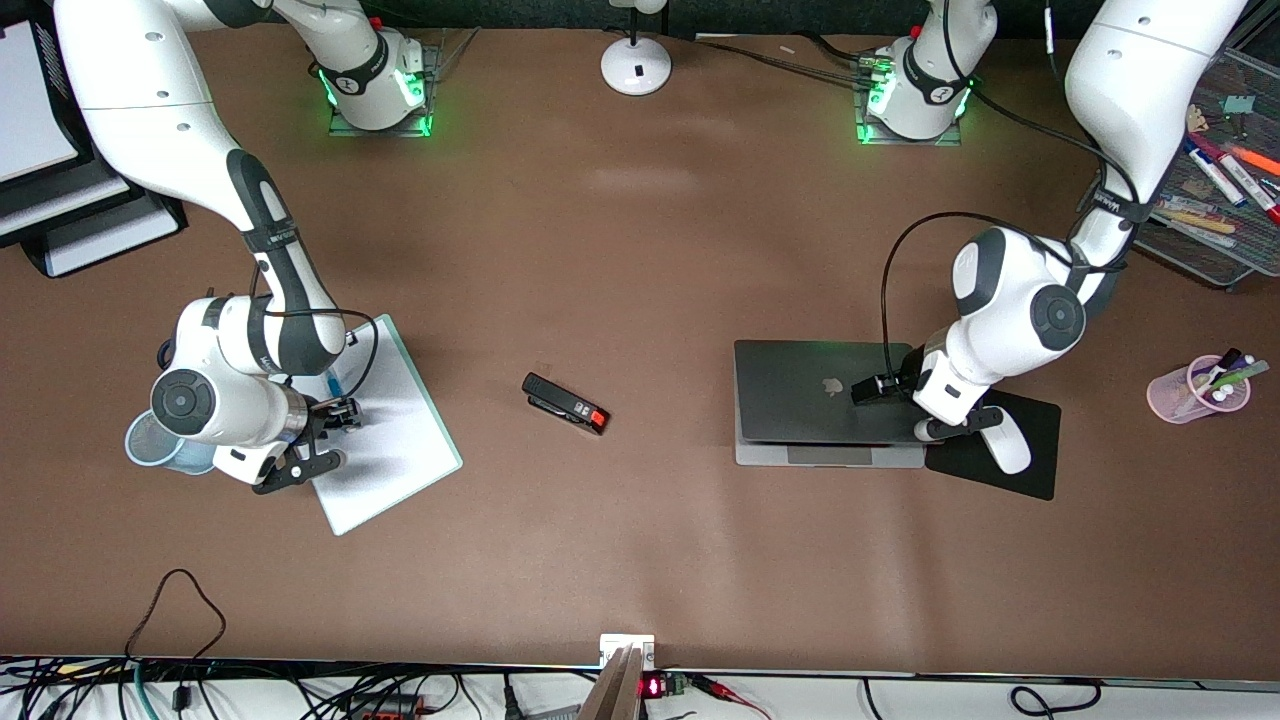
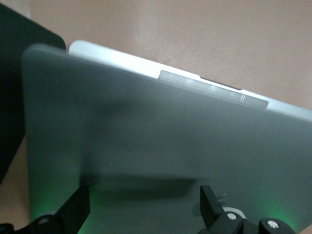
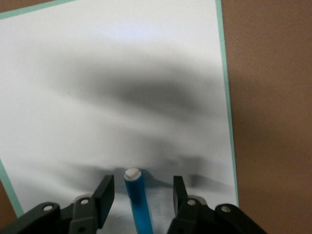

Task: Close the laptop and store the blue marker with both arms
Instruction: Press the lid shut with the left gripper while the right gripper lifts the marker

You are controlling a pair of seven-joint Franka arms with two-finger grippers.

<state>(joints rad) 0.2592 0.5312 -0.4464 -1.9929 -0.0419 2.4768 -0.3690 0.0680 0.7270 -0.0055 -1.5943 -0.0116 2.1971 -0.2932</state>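
The silver-grey laptop [image 1: 800,390] lies toward the left arm's end of the table. Its lid with the light grey apple logo is down low over the base, and a strip of the base shows at its front edge. My left gripper [image 1: 863,390] hovers over the lid [image 2: 146,136], fingers [image 2: 78,212] open and empty. The blue marker [image 1: 333,381] lies on a white pad [image 1: 400,450] toward the right arm's end. My right gripper [image 1: 340,412] is open and straddles the marker [image 3: 139,204], whose whitish cap points away from the hand. The fingers [image 3: 105,192] do not touch it.
A black stapler with a red end [image 1: 566,403] lies mid-table. A bluish cup [image 1: 150,445] stands beside the pad under the right arm. A white mouse [image 1: 1005,445] sits on a black mouse pad [image 1: 1030,480] beside the laptop. A pink pen cup [image 1: 1198,390] and a mesh tray [image 1: 1225,190] stand at the left arm's end.
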